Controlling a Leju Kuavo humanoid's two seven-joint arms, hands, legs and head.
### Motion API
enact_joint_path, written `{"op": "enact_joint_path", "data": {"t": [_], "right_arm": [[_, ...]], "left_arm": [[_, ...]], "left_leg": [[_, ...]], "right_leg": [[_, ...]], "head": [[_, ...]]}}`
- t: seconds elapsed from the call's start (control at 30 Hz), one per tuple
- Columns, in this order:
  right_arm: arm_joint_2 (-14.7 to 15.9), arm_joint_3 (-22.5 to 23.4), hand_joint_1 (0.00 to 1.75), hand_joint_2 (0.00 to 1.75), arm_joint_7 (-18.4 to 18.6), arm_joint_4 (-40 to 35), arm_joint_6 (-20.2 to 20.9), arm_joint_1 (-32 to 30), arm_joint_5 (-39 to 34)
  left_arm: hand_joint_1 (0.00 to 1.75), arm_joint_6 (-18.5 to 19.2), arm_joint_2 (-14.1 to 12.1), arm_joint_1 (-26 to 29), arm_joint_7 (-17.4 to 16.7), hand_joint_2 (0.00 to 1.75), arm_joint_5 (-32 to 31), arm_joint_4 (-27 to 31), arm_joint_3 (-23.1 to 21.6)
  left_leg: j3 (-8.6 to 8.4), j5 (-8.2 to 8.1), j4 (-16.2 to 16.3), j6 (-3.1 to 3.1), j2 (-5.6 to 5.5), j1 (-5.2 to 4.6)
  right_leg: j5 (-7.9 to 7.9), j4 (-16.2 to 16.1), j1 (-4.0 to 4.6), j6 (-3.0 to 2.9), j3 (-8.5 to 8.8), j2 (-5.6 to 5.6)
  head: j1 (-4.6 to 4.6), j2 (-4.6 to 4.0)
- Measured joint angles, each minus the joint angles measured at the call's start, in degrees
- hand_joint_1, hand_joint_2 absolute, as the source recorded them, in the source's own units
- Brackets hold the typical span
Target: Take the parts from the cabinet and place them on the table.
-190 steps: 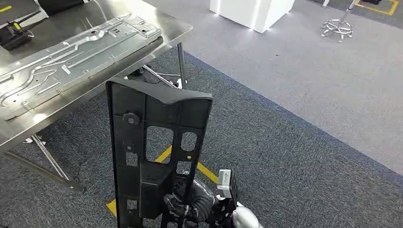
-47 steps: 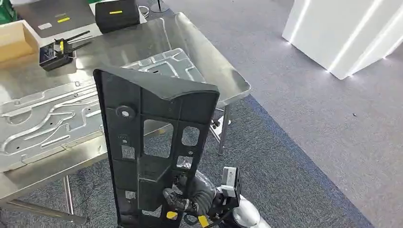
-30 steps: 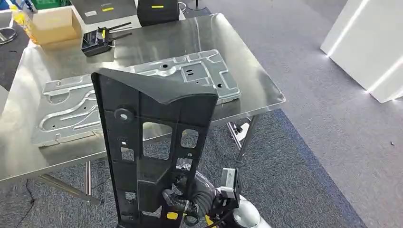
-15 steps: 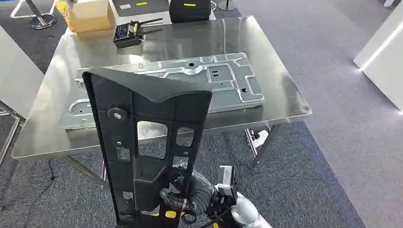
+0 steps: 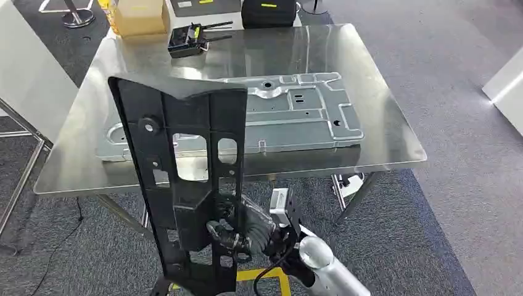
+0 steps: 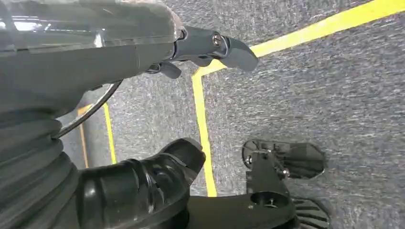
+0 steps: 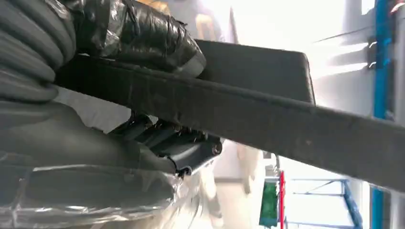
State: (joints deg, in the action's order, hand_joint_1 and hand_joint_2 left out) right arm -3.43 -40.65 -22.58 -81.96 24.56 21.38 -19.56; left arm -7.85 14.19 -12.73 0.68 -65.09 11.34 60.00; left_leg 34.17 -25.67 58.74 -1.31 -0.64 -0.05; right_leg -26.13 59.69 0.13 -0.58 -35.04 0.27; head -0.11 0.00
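The whole head view has swung since the earlier frames, so the steel table [image 5: 395, 132] now lies square ahead, its embossed metal panel [image 5: 290, 120] flat on top. The right hand [image 5: 237, 231] grips the black plastic bracket [image 5: 185, 179] near its lower end, holding it upright in front of the table's near edge. The right wrist view shows fingers [image 7: 176, 143] and thumb clamped on the bracket's edge [image 7: 267, 119]. The left hand [image 6: 138, 183] hangs over grey carpet with yellow tape [image 6: 203, 129], fingers loosely apart, holding nothing.
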Motion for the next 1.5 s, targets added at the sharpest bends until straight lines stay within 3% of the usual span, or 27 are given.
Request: {"op": "enact_joint_path", "data": {"t": [0.1,0.2,0.23,0.27,0.3,0.37,0.4,0.43,0.53,0.6,0.63,0.7,0.73,0.8,0.83,0.9,0.97,1.0,1.17,1.2,1.23,1.3,1.33,1.37,1.43,1.47,1.5], "right_arm": [[-1.05,1.01,1.64,1.75,2.08,3.91,-2.40,6.63,0.43],[-2.32,2.01,1.64,1.75,3.12,7.96,-3.25,12.44,-0.46],[-2.54,2.32,1.64,1.75,3.26,8.98,-3.65,13.47,-0.53],[-2.75,2.55,1.64,1.75,3.60,9.98,-4.58,14.35,-0.61],[-2.93,2.82,1.64,1.75,3.95,11.00,-5.56,15.47,-1.18],[-3.50,4.00,1.64,1.75,5.20,13.64,-7.28,19.45,-3.20],[-3.83,5.08,1.64,1.75,5.84,15.26,-7.98,21.96,-4.36],[-3.87,6.43,1.64,1.75,6.29,17.05,-8.57,24.65,-5.34],[-3.96,10.54,1.64,1.75,7.78,22.80,-11.28,32.07,-5.86],[-4.13,12.65,1.64,1.75,8.26,26.37,-12.06,36.19,-5.20],[-4.20,13.27,1.64,1.75,8.28,27.41,-12.24,37.88,-5.12],[-4.26,14.32,1.64,1.75,8.26,29.73,-12.35,39.92,-4.90],[-4.26,14.55,1.64,1.75,8.26,30.46,-12.54,40.17,-4.57],[-4.28,14.88,1.64,1.75,8.26,31.75,-14.02,40.42,-3.24],[-4.28,14.91,1.64,1.75,8.35,32.61,-15.04,41.07,-2.49],[-4.48,15.26,1.64,1.75,8.72,34.71,-18.30,44.04,0.64],[-4.55,15.63,1.64,1.75,9.03,36.37,-22.54,46.67,4.99],[-4.92,15.63,1.64,1.75,9.41,37.20,-24.54,47.46,7.70],[-4.92,15.63,1.64,1.75,9.68,37.77,-25.62,47.96,9.21],[-5.42,15.25,1.64,1.75,11.22,39.87,-30.38,49.95,16.78],[-7.39,8.56,1.64,1.75,17.56,44.04,-42.65,53.93,38.53],[-8.02,4.89,1.64,1.75,19.39,46.10,-45.24,54.43,44.51],[-8.35,3.57,1.64,1.75,19.89,47.11,-45.37,54.33,45.68],[-8.63,2.65,1.64,1.75,20.13,47.77,-45.37,54.29,46.11],[-8.92,1.23,1.64,1.75,20.33,48.50,-45.42,54.51,46.49],[-9.01,0.87,1.64,1.75,20.46,48.76,-45.46,54.78,47.02],[-9.07,0.22,1.64,1.75,21.31,49.26,-45.96,55.19,49.34]], "left_arm": [[0.00,0.15,0.09,-0.26,-0.59,1.75,-0.61,-0.02,-0.07],[0.00,0.17,0.17,-0.55,-0.79,1.75,-0.70,-0.02,-0.09],[0.00,0.22,0.17,-0.52,-0.81,1.75,-0.79,-0.02,-0.09],[0.00,0.37,0.17,-0.45,-0.92,1.75,-1.07,-0.02,-0.11],[0.00,0.55,0.17,-0.44,-1.07,1.75,-1.29,-0.02,-0.13],[0.00,1.05,0.17,-0.59,-1.42,1.75,-1.84,-0.02,-0.28],[0.00,1.07,0.17,-0.67,-1.68,1.75,-1.95,-0.02,-0.37],[0.00,1.14,0.22,-0.81,-1.77,1.75,-2.21,-0.02,-0.50],[0.00,1.25,0.31,-0.67,-2.41,1.75,-2.78,-0.02,-0.92],[0.00,1.44,0.52,-0.53,-2.71,1.75,-2.95,-0.02,-1.29],[0.00,1.49,0.66,-0.63,-2.73,1.75,-3.01,-0.02,-1.44],[0.00,1.66,0.72,-0.85,-2.73,1.75,-3.10,-0.02,-1.60],[0.00,1.71,0.74,-0.83,-2.75,1.75,-3.10,-0.02,-1.60],[0.00,1.86,0.74,-0.72,-2.82,1.75,-3.21,-0.02,-1.62],[0.00,2.01,0.74,-0.70,-2.88,1.75,-3.37,-0.02,-1.62],[0.00,2.21,0.87,-0.83,-2.93,1.75,-3.61,-0.02,-1.75],[0.00,2.32,1.05,-0.87,-3.06,1.75,-3.78,-0.04,-1.88],[0.00,2.38,1.07,-0.85,-3.28,1.75,-3.89,-0.02,-1.97],[0.00,2.47,1.07,-0.85,-3.34,1.75,-4.07,-0.04,-2.01],[0.00,3.10,1.16,-0.84,-3.74,1.75,-4.52,-0.04,-2.33],[0.00,4.26,1.20,-1.12,-4.50,1.75,-5.97,-0.04,-3.34],[0.00,4.37,1.20,-1.20,-4.83,1.75,-6.19,-0.04,-3.69],[0.00,4.42,1.20,-1.19,-4.89,1.75,-6.36,-0.04,-4.00],[0.00,4.46,1.20,-1.21,-4.92,1.75,-6.45,-0.04,-4.26],[0.00,4.46,1.18,-1.31,-4.92,1.75,-6.49,-0.02,-4.46],[0.00,4.46,1.18,-1.32,-4.92,1.75,-6.49,-0.04,-4.50],[0.00,4.66,1.20,-1.42,-4.92,1.75,-6.58,-0.02,-4.55]], "left_leg": [[0.46,-0.95,1.26,1.03,0.11,0.05],[6.11,-6.45,12.77,2.03,0.26,0.53],[7.96,-7.36,16.15,2.27,0.27,0.62],[8.84,-6.96,17.32,2.38,0.28,0.73],[8.38,-5.09,15.58,2.47,0.30,0.85],[4.33,0.54,6.30,2.31,0.37,0.95],[2.48,2.32,1.75,2.09,0.54,0.94],[1.74,1.38,0.86,1.86,0.57,0.60],[2.28,1.53,0.59,0.90,0.14,0.38],[1.83,1.95,-0.09,0.05,0.18,0.83],[1.81,1.91,-0.12,-0.45,0.21,0.80],[1.71,1.78,-0.11,-0.82,0.25,0.73],[1.66,1.70,-0.11,-0.94,0.24,0.69],[1.42,1.56,-0.06,-1.07,0.16,0.66],[1.28,1.44,0.02,-1.05,0.07,0.63],[1.19,1.06,0.41,-0.74,-0.13,0.57],[1.59,0.78,0.80,-0.29,-0.16,0.19],[1.63,0.81,0.61,-0.08,-0.16,0.36],[1.47,0.78,0.59,0.13,-0.10,0.47],[1.29,0.75,0.29,0.69,-0.15,0.24],[4.91,-4.31,8.83,1.68,0.18,0.57],[8.83,-6.99,16.80,2.03,0.25,0.68],[9.65,-6.42,17.79,2.09,0.25,0.68],[9.18,-4.71,16.00,2.06,0.27,0.68],[4.85,1.14,5.96,1.67,0.28,0.67],[2.87,3.03,1.27,1.39,0.30,0.66],[1.96,2.12,0.24,1.27,0.23,0.24]], "right_leg": [[0.55,-0.85,-0.57,-0.86,0.33,0.02],[0.53,-0.88,-0.62,-1.23,0.33,-0.25],[0.49,-0.84,-0.62,-1.26,0.33,-0.33],[0.45,-0.80,-0.63,-1.22,0.35,-0.36],[0.40,-0.75,-0.65,-1.17,0.36,-0.35],[0.19,-0.45,-0.72,-0.96,0.41,-0.24],[0.02,-0.32,-0.74,-0.70,0.35,-0.21],[-0.01,-0.12,-0.33,-0.37,0.03,-0.22],[0.27,-0.38,-0.45,0.53,-0.12,-0.44],[-0.47,0.47,-0.62,1.22,-0.48,-0.36],[-1.92,2.66,-0.52,1.24,-1.47,-0.34],[-5.92,11.73,-0.50,1.42,-5.91,-0.25],[-6.98,15.13,-0.50,1.49,-7.71,-0.25],[-6.52,17.83,-0.53,1.47,-9.61,-0.27],[-3.97,14.86,-0.52,1.31,-8.63,-0.26],[2.10,3.63,-0.46,0.71,-3.76,-0.25],[1.80,-0.13,0.09,0.42,-2.00,-0.15],[1.79,0.12,0.03,0.35,-2.06,-0.15],[1.76,0.01,0.15,0.29,-2.07,-0.04],[1.89,-0.26,-0.08,-0.25,-1.93,0.03],[2.02,-0.94,-0.68,-1.03,-1.35,-0.09],[1.82,-0.92,-0.63,-1.20,-1.04,-0.06],[1.71,-0.92,-0.63,-1.16,-0.86,-0.06],[1.61,-0.91,-0.63,-1.12,-0.72,0.00],[1.28,-0.80,-0.63,-0.84,-0.32,0.02],[1.12,-0.77,-0.63,-0.64,-0.23,0.00],[1.03,-0.74,-0.28,-0.41,-0.47,-0.01]], "head": [[-0.02,0.00],[-0.07,0.00],[-0.09,0.00],[-0.07,0.00],[-0.09,0.00],[-0.09,0.00],[-0.07,0.00],[-0.09,0.00],[-0.04,0.00],[-0.07,0.00],[-0.02,0.00],[-0.04,0.00],[-0.04,0.00],[-0.05,0.00],[-0.02,0.00],[-0.04,0.00],[-0.02,0.00],[-0.02,0.00],[0.00,0.00],[0.02,0.00],[-0.07,0.00],[-0.07,0.00],[-0.09,0.00],[-0.09,0.00],[-0.09,0.00],[-0.07,0.00],[-0.07,0.00]]}}
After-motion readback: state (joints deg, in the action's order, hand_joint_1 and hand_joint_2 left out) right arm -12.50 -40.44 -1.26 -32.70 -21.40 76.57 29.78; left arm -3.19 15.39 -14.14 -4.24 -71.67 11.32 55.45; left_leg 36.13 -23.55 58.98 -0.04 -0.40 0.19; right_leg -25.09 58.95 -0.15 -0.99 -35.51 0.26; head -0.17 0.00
